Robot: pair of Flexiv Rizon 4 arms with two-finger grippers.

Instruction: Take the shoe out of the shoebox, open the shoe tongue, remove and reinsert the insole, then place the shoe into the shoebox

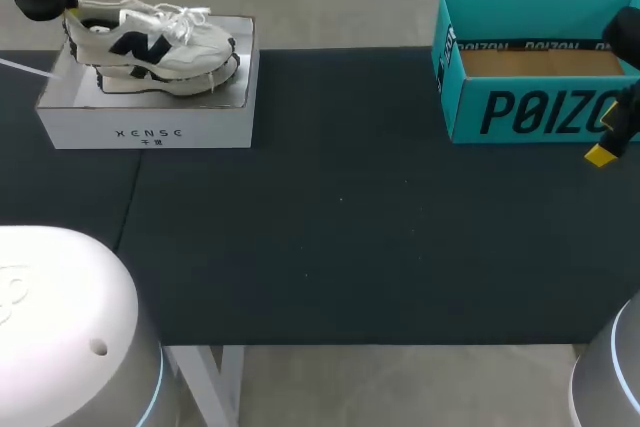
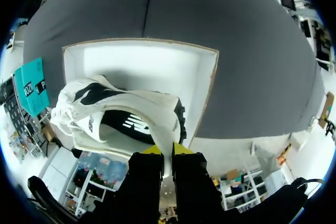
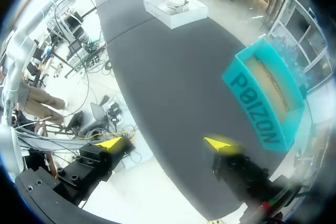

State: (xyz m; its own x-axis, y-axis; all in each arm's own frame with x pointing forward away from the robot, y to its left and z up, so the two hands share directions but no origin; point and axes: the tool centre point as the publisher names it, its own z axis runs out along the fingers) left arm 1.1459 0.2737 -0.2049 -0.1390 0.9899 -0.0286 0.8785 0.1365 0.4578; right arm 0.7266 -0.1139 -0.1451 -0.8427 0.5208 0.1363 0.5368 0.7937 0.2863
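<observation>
Clearly, the white shoe (image 1: 150,47) is gripped at its heel by the left gripper (image 2: 168,150), whose fingers are clenched on the heel rim from both sides, and it is held over the open white box (image 1: 150,132) at the far left of the table (image 1: 340,227). Its sole is clear of the box floor. The right gripper (image 3: 165,142) is held released, fingers well apart, beside the teal box (image 1: 540,112) at the far right.

My table (image 1: 340,247): dark matte top; seam (image 1: 130,205), maybe cloth join, near left end; white leg (image 1: 195,372) under front edge.
</observation>
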